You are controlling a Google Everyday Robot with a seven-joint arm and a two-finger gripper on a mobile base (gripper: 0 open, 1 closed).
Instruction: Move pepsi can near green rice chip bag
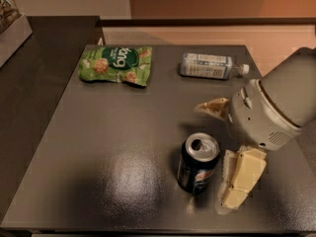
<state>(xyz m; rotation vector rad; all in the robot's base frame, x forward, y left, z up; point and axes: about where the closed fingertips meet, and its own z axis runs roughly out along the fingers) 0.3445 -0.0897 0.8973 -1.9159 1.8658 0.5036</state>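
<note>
Pepsi can (198, 163): dark cylinder with a silver top, tab hole open, upright at front centre of the glossy, speckled dark table (123, 137). Gripper (225, 143) sits just right of it, spread wide and holding nothing; the cream ribbed finger is right beside the can. Green rice chip bag (116, 64): flat crinkled pouch, far left, well apart. Clear plastic bottle (210, 65) lies on its side at the far edge.

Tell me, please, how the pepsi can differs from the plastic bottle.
The pepsi can stands upright near the front; the plastic bottle lies on its side at the back. The can is dark with a silver top; the bottle is clear with a white label. The open tool is close beside the can, well away from the bottle. Both rest on the dark table.
</note>
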